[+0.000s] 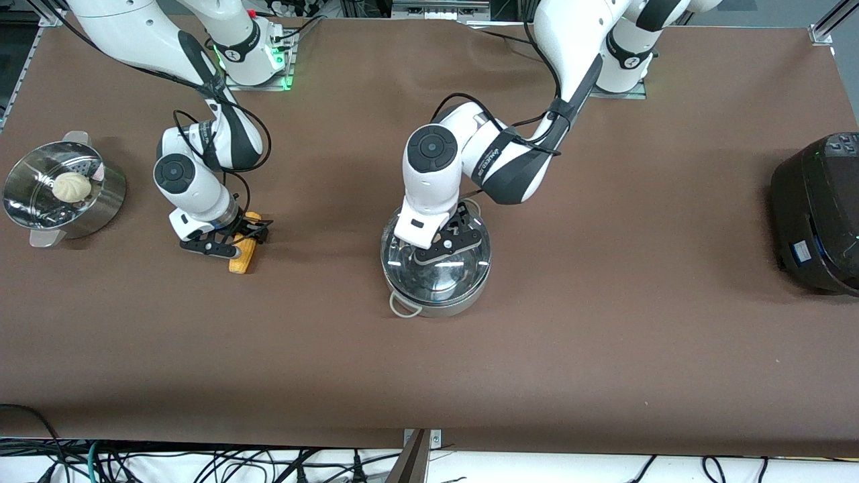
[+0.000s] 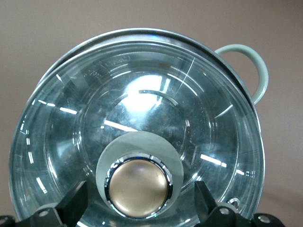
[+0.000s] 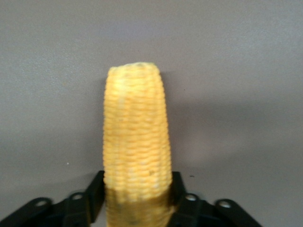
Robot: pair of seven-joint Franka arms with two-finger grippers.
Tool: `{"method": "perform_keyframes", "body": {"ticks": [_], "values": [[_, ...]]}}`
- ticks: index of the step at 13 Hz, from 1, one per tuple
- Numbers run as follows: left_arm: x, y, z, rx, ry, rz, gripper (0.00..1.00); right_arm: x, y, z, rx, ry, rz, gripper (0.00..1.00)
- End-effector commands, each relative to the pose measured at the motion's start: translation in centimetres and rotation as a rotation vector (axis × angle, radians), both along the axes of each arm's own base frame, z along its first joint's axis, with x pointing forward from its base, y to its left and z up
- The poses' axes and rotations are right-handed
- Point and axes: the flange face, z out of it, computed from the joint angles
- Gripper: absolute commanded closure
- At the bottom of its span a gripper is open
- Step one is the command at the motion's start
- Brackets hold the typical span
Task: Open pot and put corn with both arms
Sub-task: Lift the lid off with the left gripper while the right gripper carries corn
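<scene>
The steel pot (image 1: 444, 307) stands mid-table with its glass lid (image 1: 439, 272) on it. My left gripper (image 1: 448, 247) is low over the lid, open, with a finger (image 2: 75, 205) on each side of the tan knob (image 2: 137, 187) and a gap showing on both sides. The lid (image 2: 142, 94) and the pot's rim (image 2: 142, 32) fill the left wrist view. The yellow corn (image 1: 243, 253) lies on the table toward the right arm's end. My right gripper (image 1: 241, 235) is down on it, its fingers (image 3: 94, 189) closing in on both sides of the corn (image 3: 136, 142).
A steel steamer pot (image 1: 100, 208) with a white bun (image 1: 72, 186) stands at the right arm's end of the table. A large black cooker (image 1: 819, 215) stands at the left arm's end. Brown table (image 1: 429, 376) lies open nearer the front camera.
</scene>
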Motion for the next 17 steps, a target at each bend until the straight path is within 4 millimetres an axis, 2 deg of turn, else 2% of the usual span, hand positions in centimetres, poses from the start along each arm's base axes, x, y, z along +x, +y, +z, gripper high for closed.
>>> {"method": "perform_keyframes", "body": {"ticks": [1, 4, 5, 7, 10, 12, 13, 14, 15, 16, 17], "values": [[0.4, -0.4, 0.8, 0.013, -0.035, -0.001, 0.08, 0.4, -0.1, 1.5, -0.005, -0.032, 0.02, 1.0], [0.6, -0.1, 1.1, 0.015, -0.035, 0.002, 0.08, 1.3, -0.1, 3.3, -0.014, -0.026, 0.061, 1.0], [0.6, -0.1, 1.2, 0.016, -0.036, 0.001, 0.09, 2.4, -0.1, 4.9, -0.023, -0.011, 0.057, 1.0], [0.7, 0.2, 1.1, 0.018, -0.033, -0.007, 0.29, 5.4, 0.2, 9.6, -0.053, 0.06, 0.051, 1.0], [0.8, 0.4, 1.2, 0.025, -0.036, -0.047, 0.66, 8.1, 1.0, 15.6, -0.073, 0.145, 0.058, 1.0], [0.8, 0.5, 1.8, 0.024, -0.039, -0.055, 0.85, 8.9, 2.5, 19.3, -0.075, 0.171, 0.063, 1.0], [0.7, 0.7, 2.0, 0.031, -0.033, -0.053, 0.99, 9.1, 3.2, 20.9, -0.061, 0.187, 0.059, 1.0], [0.5, 0.9, 2.4, 0.043, -0.019, -0.048, 1.0, 9.1, 4.9, 22.7, -0.019, 0.194, 0.062, 1.0], [0.6, 1.6, 3.7, 0.052, -0.01, -0.042, 1.0, 9.2, 6.3, 24.5, 0.038, 0.198, 0.053, 1.0], [0.3, 2.0, 4.9, 0.064, 0.002, -0.04, 1.0, 9.1, 8.5, 25.7, 0.124, 0.203, 0.037, 1.0], [0.1, 2.8, 6.6, 0.075, 0.017, -0.035, 1.0, 8.8, 10.8, 26.2, 0.193, 0.211, 0.024, 1.0]]}}
